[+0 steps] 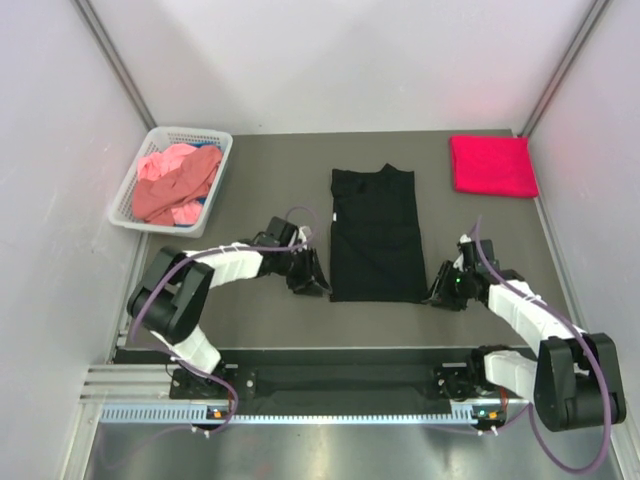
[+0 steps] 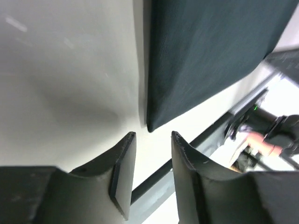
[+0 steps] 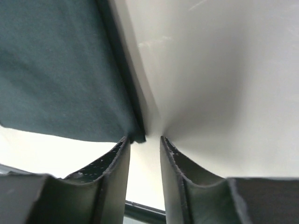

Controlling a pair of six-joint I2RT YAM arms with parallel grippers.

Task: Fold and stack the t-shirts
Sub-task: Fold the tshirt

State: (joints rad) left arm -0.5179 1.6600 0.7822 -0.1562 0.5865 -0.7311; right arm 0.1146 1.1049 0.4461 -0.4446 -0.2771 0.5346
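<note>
A black t-shirt [image 1: 376,232] lies flat in the middle of the table, folded into a long strip, collar at the far end. My left gripper [image 1: 314,282] is down at its near left corner [image 2: 152,125]; its jaws stand open with nothing between them, the corner just ahead of the tips. My right gripper [image 1: 441,292] is at the near right corner [image 3: 136,136], also open and empty, the cloth's corner touching its left fingertip [image 3: 122,142]. A folded crimson t-shirt [image 1: 492,165] lies at the far right. Salmon pink t-shirts [image 1: 175,183] fill the basket, with blue cloth [image 1: 205,197] showing under them.
The white lattice basket [image 1: 217,141] stands at the far left by the wall. Grey walls close in both sides and the back. A metal rail [image 1: 330,412] runs along the near edge below the arm bases.
</note>
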